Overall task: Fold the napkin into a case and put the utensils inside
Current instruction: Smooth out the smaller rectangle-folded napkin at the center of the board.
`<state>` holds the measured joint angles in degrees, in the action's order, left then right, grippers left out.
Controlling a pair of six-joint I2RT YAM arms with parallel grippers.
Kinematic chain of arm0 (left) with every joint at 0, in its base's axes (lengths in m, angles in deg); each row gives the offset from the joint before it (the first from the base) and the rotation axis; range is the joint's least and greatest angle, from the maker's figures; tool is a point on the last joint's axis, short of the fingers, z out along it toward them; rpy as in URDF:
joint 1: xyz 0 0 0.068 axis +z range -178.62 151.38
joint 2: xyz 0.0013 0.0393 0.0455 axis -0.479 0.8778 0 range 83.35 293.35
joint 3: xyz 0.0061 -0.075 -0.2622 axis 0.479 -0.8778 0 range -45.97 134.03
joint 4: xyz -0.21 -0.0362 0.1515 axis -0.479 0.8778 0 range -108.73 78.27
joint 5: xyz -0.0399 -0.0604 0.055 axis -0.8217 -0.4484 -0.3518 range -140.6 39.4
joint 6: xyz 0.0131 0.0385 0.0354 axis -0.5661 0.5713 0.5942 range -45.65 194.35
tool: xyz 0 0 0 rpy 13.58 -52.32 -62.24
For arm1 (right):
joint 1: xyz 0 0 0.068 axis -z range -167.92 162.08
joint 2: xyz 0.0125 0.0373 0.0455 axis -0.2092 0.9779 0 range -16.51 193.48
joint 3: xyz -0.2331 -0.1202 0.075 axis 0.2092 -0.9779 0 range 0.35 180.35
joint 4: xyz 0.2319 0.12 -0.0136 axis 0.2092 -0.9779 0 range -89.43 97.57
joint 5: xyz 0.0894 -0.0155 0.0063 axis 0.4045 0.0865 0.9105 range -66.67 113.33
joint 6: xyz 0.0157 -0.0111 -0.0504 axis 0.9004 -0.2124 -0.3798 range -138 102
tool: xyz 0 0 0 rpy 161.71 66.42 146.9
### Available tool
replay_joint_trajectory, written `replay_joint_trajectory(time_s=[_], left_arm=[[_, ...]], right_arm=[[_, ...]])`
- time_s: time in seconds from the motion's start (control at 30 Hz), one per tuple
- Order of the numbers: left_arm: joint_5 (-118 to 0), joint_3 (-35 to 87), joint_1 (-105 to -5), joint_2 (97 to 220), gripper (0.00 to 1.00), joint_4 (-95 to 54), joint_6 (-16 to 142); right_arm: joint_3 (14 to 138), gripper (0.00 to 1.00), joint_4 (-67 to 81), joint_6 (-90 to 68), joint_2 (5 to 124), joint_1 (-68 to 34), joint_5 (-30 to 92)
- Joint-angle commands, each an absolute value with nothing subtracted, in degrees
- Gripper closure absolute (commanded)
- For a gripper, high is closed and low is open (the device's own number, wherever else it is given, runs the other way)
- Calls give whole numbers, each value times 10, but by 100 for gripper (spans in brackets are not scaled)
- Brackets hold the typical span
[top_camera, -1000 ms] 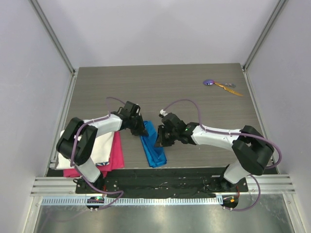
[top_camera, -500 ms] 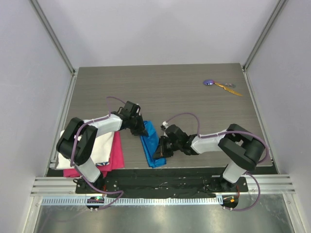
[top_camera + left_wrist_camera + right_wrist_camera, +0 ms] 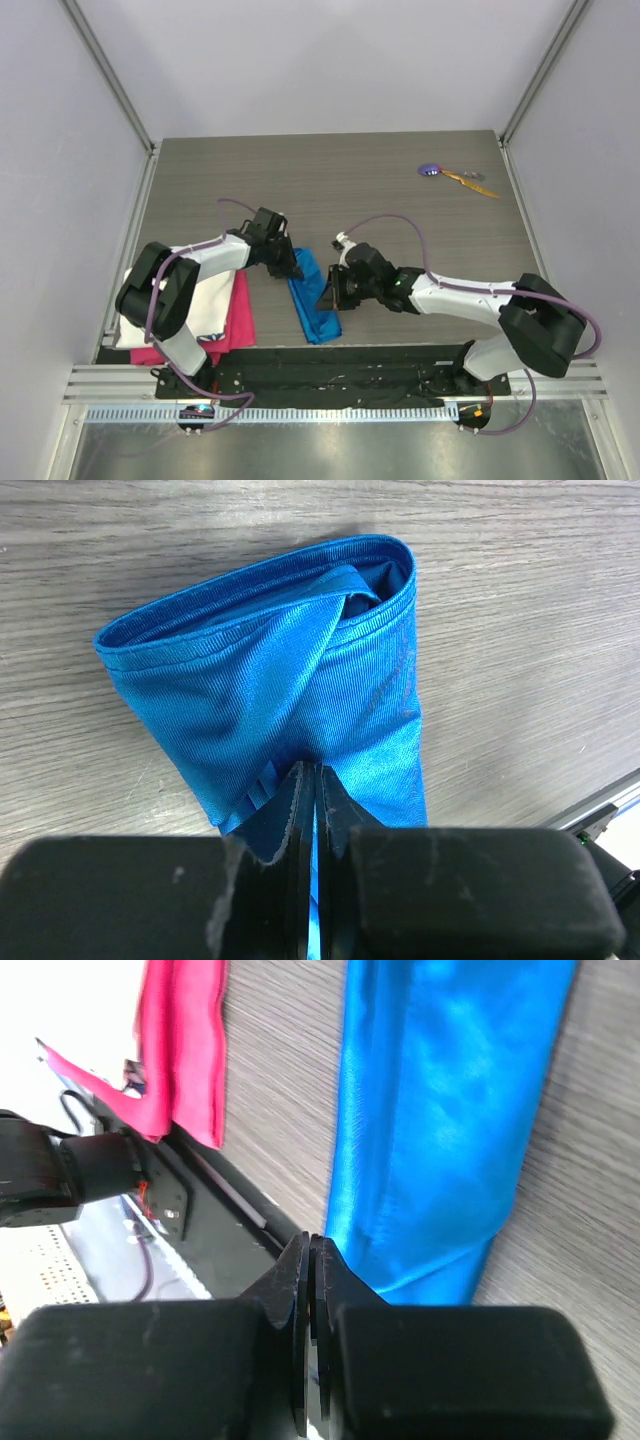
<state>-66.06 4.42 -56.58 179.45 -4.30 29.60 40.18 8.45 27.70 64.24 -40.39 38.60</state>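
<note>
left arm (image 3: 215,255) — jaws pinched shut | right arm (image 3: 460,295) — jaws shut, low

Raised right pincer (image 3: 330,294) slightly near napkin's (image 3: 318,322) mid-length; swung its elbow out to the right.

A dark wood-grain counter (image 3: 380,200) sits inside 3 plain pale walls (image 3: 330,60), framed by aluminium rails (image 3: 120,88), under even, soft light.

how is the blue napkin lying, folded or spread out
Folded: the napkin lies as a narrow strip; the left wrist view shows doubled layers.
</note>
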Motion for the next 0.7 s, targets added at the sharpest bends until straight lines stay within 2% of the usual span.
replay_joint_trajectory(time_s=[0.0,0.23,0.43,0.5,0.57,0.6,0.67], left_arm=[[-606,45,-554,1792,94,-16,315],[-613,46,-549,1782,94,-14,312],[-632,51,-549,1759,94,-11,308],[-638,54,-549,1751,93,-9,303],[-647,56,-546,1733,88,-9,298],[-652,57,-544,1724,85,-10,293],[-661,60,-534,1700,74,-10,282]], right_arm=[[362,96,125,299,666,-428,376],[361,97,143,297,707,-458,350],[450,96,-5,224,670,-457,297],[485,92,-46,209,665,-458,284],[522,89,-85,182,675,-458,269],[535,83,-97,172,682,-457,258],[574,77,-136,148,701,-458,236]])
